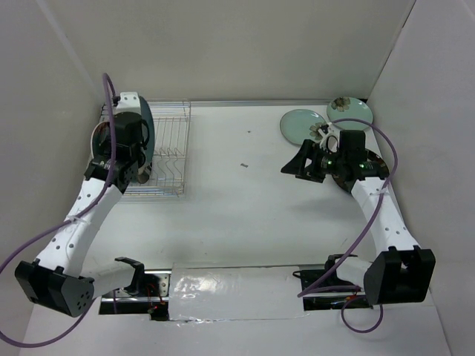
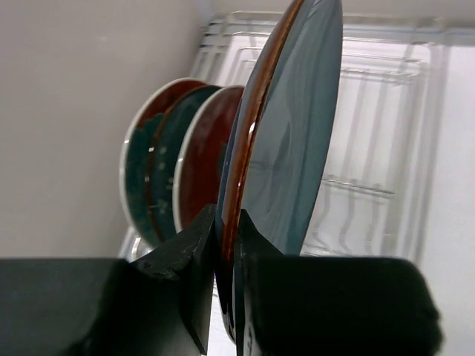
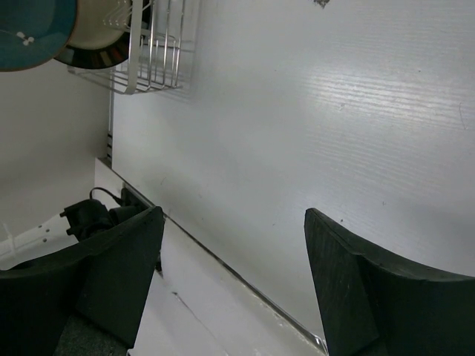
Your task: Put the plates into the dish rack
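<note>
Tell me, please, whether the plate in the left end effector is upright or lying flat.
Upright, slightly tilted: the dark teal plate stands on edge, rim clamped in the left end effector.

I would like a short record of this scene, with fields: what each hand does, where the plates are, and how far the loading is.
left hand: shut on a dark teal plate, held on edge over the dish rack
right hand: open, empty, above the table
in rack: red plates standing upright, at least two
on table: two pale mint plates at the far right
loading: not finished
</note>
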`<control>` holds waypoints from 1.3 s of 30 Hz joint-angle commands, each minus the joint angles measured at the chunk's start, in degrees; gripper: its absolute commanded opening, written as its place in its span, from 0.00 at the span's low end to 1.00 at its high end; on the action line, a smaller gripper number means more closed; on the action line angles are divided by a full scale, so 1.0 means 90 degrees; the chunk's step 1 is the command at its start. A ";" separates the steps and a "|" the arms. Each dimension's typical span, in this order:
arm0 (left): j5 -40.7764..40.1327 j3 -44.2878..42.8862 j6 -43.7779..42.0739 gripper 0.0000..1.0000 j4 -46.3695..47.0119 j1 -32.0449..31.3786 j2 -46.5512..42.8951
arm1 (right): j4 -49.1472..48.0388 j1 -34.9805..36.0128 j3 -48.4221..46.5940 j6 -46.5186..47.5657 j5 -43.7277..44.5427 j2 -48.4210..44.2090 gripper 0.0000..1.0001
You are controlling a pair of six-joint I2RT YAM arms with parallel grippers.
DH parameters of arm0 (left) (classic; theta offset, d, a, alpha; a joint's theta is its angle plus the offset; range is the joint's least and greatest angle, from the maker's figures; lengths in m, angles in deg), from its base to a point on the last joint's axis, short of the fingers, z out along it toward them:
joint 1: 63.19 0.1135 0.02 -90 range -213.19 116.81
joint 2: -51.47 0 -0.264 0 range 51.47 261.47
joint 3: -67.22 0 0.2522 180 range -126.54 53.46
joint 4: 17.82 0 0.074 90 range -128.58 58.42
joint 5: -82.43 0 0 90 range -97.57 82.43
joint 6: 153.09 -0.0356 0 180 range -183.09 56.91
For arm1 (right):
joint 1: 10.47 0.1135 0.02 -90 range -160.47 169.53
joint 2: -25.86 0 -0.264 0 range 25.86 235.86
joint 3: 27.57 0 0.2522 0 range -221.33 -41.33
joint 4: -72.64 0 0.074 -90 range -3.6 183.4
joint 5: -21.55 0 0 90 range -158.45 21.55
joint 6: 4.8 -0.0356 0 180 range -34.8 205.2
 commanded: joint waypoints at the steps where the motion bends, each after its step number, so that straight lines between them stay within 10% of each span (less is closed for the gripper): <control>1: -0.1148 0.0070 -0.1006 0.00 0.2082 -0.0040 -0.0153 | -0.0182 0.0024 -0.0060 0.0072 -0.0118 0.0013 0.83; 9: -0.1296 0.0705 -0.1915 0.00 0.3304 -0.0098 0.0208 | -0.0182 0.0024 0.0058 0.0072 -0.0118 0.0072 0.83; 26: -0.0504 0.1076 -0.0861 0.00 0.2505 0.0488 0.0960 | -0.0182 0.0024 0.0117 0.0131 0.0321 0.0189 0.83; 39: 0.0208 0.0950 -0.0158 0.42 0.1957 0.0556 0.1087 | -0.0885 -0.0044 0.0234 -0.0660 0.1521 0.0687 0.82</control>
